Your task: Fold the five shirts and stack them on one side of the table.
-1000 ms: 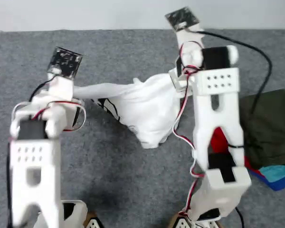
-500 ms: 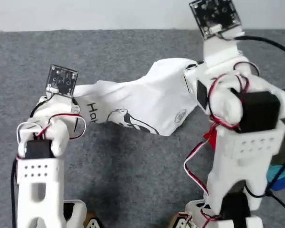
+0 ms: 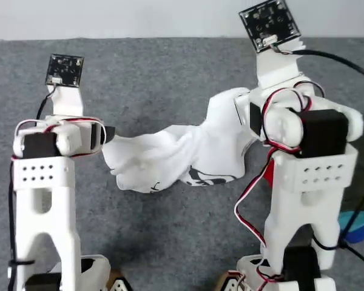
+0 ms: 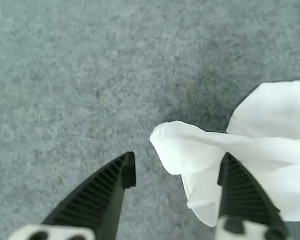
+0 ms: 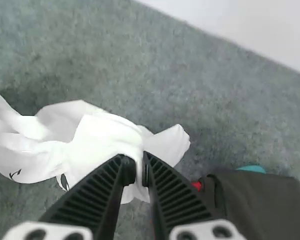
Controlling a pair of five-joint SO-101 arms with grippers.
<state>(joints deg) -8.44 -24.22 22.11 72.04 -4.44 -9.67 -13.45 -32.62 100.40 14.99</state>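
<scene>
A white shirt [image 3: 182, 154] with black print lies crumpled on the grey table between the two arms. In the right wrist view my right gripper [image 5: 133, 170] is shut on a bunched edge of the white shirt [image 5: 95, 135], holding that end up a little at the right [image 3: 236, 112]. My left gripper [image 4: 177, 161] is open, its two black fingers [image 4: 112, 185] standing either side of a loose fold of the shirt [image 4: 200, 145] without pinching it. From above, the left gripper [image 3: 108, 134] sits at the shirt's left end.
A pile of other shirts lies at the table's right side behind the right arm: a dark green one [image 5: 262, 200], a red one [image 3: 268, 173] and a blue one [image 3: 359, 225]. Bare grey table [image 3: 158, 73] stretches at the back and left.
The shirt was stretched between both grippers. Its left end has since slumped onto the table, the left gripper stands open, and the shirt is bunched closer to the middle.
</scene>
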